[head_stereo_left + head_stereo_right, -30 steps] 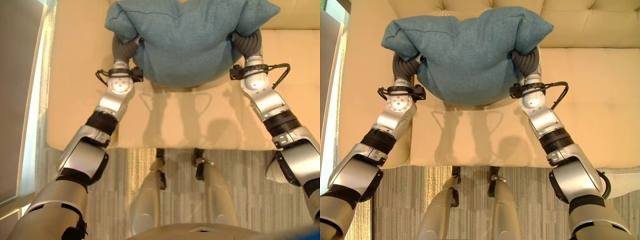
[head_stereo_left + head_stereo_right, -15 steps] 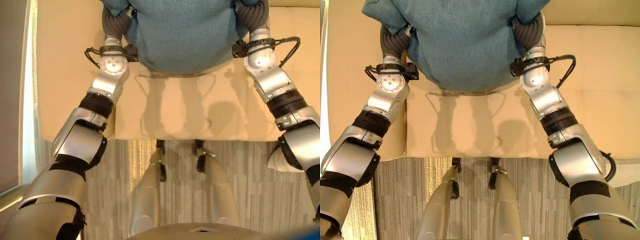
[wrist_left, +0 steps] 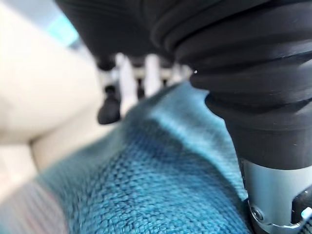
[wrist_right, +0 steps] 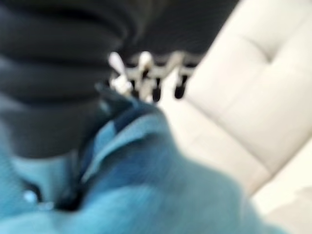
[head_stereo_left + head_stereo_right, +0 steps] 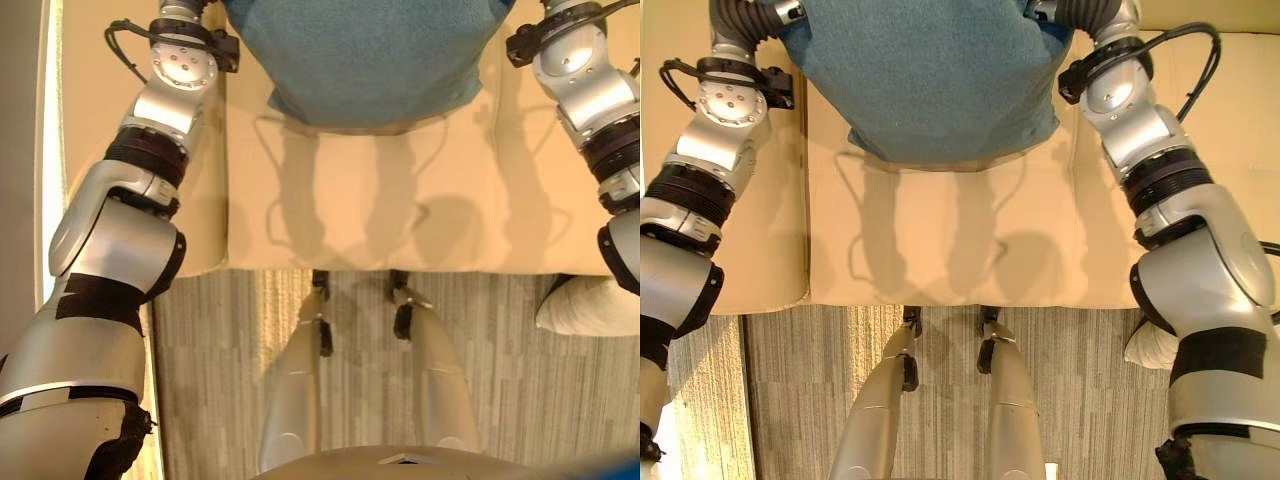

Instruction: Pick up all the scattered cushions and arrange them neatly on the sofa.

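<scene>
Living room or lounge setting, home-like. Cream upholstered sofa [image 5: 940, 240] fills the upper half of the head views: flat seat cushions split by seams, tufted backrest [image 4: 253, 83] visible in the right wrist view. Teal woven cushion [image 5: 370, 60] sits at 12 o'clock over the seat. Grey striped carpet [image 5: 520, 400] runs along the sofa front, 6 o'clock. Pale cushion [image 5: 590, 305] lies on the carpet at 3 o'clock.
</scene>
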You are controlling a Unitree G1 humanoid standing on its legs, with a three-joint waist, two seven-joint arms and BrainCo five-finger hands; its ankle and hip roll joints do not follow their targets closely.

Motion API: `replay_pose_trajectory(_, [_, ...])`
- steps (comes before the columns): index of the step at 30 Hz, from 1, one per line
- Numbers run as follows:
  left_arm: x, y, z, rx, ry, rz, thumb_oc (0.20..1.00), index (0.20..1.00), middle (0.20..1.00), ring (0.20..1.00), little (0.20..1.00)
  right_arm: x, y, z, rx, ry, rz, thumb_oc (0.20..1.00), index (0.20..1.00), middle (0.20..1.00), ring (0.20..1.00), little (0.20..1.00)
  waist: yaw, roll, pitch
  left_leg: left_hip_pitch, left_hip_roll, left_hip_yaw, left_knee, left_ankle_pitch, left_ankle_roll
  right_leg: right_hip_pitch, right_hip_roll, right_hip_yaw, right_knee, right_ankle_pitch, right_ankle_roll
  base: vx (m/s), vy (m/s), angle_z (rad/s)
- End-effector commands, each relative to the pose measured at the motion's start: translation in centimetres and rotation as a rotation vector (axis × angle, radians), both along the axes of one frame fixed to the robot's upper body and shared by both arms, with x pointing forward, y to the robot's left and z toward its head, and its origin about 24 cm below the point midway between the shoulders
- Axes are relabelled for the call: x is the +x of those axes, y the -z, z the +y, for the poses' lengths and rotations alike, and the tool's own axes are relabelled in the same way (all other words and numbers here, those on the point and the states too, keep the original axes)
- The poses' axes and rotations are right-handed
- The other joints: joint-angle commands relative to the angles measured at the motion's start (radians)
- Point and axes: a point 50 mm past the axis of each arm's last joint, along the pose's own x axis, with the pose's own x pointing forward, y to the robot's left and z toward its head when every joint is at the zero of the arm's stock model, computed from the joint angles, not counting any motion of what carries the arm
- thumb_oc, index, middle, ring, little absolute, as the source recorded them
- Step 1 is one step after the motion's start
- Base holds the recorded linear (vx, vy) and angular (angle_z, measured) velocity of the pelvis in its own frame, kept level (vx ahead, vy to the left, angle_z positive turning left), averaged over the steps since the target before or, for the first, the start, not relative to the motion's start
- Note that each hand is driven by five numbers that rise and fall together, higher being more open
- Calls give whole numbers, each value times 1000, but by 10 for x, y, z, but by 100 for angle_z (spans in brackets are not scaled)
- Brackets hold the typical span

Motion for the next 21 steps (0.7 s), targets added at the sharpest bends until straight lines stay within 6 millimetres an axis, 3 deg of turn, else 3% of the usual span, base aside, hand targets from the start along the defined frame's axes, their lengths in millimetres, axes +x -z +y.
replay_pose_trajectory(1, [-9, -25, 16, -6, -35, -71, 1000, 1000, 1000, 1000, 1000, 0, -6, -9, -81, 63, 4, 1000, 1000, 1000, 1000, 1000, -5, -14, -36, 43, 2, -40, 57, -106, -43, 189, -16, 50, -336, 141, 136, 41, 16, 2])
replay_pose_trajectory(2, [-12, -20, 33, -6, -83, -44, 1000, 1000, 1000, 1000, 1000, -5, -6, -31, -62, 117, 6, 1000, 1000, 1000, 1000, 1000, -5, -14, -43, 54, 2, -41, 54, -110, -43, 201, -15, 49, -337, 138, 136, 0, 0, 0])
replay_pose_trajectory(3, [-12, -20, 33, -6, -83, -44, 1000, 1000, 1000, 1000, 1000, -5, -6, -31, -62, 117, 6, 1000, 1000, 1000, 1000, 1000, -5, -14, -42, 55, 2, -41, 54, -110, -43, 202, -15, 49, -337, 138, 135, 0, 0, 0])
replay_pose_trajectory(8, [-19, -9, 64, 5, -153, -8, 1000, 1000, 1000, 1000, 1000, -18, -3, -74, -32, 212, 11, 1000, 1000, 1000, 1000, 1000, -7, -18, -54, 79, 2, -38, 53, -119, -42, 227, -16, 47, -341, 132, 134, 20, 6, 1])
replay_pose_trajectory(10, [-23, 5, 75, 1, -153, 7, 1000, 1000, 1000, 1000, 1000, -23, 15, -96, -12, 253, 53, 1000, 1000, 1000, 1000, 1000, -10, -19, -61, 98, 1, -36, 54, -127, -42, 248, -18, 45, -339, 126, 134, 34, 10, 2])
replay_pose_trajectory(12, [-23, 12, 75, 12, -144, 17, 1000, 1000, 1000, 1000, 1000, -24, 22, -102, -14, 263, 70, 1000, 1000, 1000, 1000, 1000, -11, -21, -65, 109, 1, -34, 54, -131, -41, 260, -18, 42, -339, 122, 133, 43, -3, 2])
replay_pose_trajectory(15, [-27, 49, 80, 56, -122, 91, 1000, 1000, 1000, 1000, 1000, -31, 61, -120, -28, 279, 155, 1000, 1000, 1000, 1000, 1000, -17, -27, -80, 164, 4, -27, 58, -149, -39, 315, -19, 36, -336, 107, 129, 65, -23, 3])
replay_pose_trajectory(17, [-29, 61, 80, 51, -108, 107, 1000, 1000, 1000, 1000, 1000, -34, 69, -122, -22, 273, 160, 1000, 1000, 1000, 1000, 1000, -16, -29, -84, 185, 3, -26, 55, -152, -39, 337, -19, 33, -337, 102, 129, 20, -8, 2])
replay_pose_trajectory(18, [-36, 90, 78, 43, -62, 135, 1000, 1000, 1000, 1000, 1000, -42, 93, -127, -9, 255, 192, 1000, 1000, 1000, 1000, 1000, -19, -35, -82, 215, -7, -13, 45, -129, -30, 369, -29, 20, -339, 116, 121, 0, 0, 0])
replay_pose_trajectory(21, [-50, 143, 77, -5, -10, 229, 1000, 1000, 1000, 1000, 1000, -56, 133, -129, 10, 218, 255, 1000, 1000, 1000, 1000, 1000, -19, -38, -84, 294, -10, -7, 16, -127, -30, 442, -27, 10, -340, 98, 123, 42, -11, 6])
